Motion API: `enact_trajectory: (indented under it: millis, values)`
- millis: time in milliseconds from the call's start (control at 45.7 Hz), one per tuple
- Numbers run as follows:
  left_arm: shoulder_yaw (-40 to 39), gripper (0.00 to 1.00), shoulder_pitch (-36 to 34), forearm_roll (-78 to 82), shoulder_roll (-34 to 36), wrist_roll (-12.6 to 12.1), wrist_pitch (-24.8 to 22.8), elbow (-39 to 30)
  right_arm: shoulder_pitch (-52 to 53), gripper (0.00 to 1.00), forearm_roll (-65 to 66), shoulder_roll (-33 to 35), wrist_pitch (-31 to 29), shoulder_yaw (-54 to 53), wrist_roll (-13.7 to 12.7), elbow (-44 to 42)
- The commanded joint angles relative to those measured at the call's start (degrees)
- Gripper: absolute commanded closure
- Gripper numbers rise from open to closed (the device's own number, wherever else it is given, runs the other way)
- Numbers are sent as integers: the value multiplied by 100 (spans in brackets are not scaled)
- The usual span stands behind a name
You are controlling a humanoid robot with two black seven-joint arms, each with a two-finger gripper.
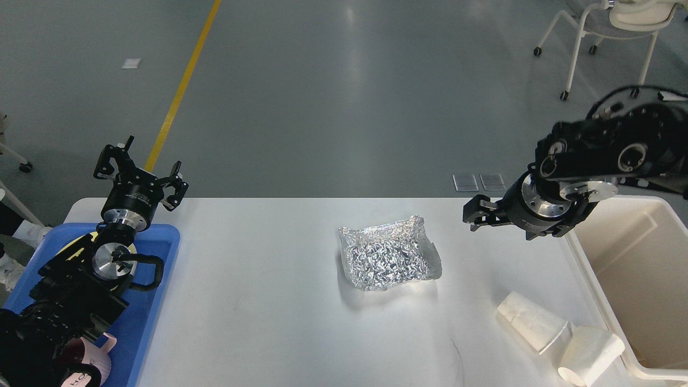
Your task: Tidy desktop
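Observation:
The white desktop point(258, 306) carries a crumpled sheet of silver foil point(387, 259) at its middle. Two white paper cups lie on their sides near the front right, one point(532, 321) just left of the other point(589, 355). My left gripper point(137, 171) stands open and empty above the desktop's far left corner. My right gripper point(474, 216) hovers well above the far right of the desktop, right of the foil and apart from it. It points left, looks open, and has nothing in it.
A blue tray point(161, 252) at the left edge lies under my left arm, with a pink mug point(94, 361) at its near end. A cream-white bin point(639, 252) stands along the right edge. Behind it on the floor is a white chair point(618, 21).

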State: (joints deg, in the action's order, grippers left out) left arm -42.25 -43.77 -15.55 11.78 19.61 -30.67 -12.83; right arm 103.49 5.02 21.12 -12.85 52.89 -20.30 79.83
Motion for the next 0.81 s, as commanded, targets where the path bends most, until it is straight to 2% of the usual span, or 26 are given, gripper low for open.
enact_trajectory:
  millis: [0,88,285,416,788]
  values:
    - [-2,0,0,-1,0,-1,0,0,-592,0,-1,-99,318,-348,79,-20]
    - [-2,0,0,-1,0,-1,0,0,-856,0,17,-248,415,-639,158,-116]
    - [7,0,0,-1,0,-1,0,0,-1454,0,34,-942,1030,-876,325,-775]
    - [-2,1,0,-1,0,-1,0,0,-1656,0,69,-1382,1206,-894,352,-1082]
    - [-2,0,0,-1,-9,-1,0,0,-2104,2,667,-1708,1443,-903,396,-1593]
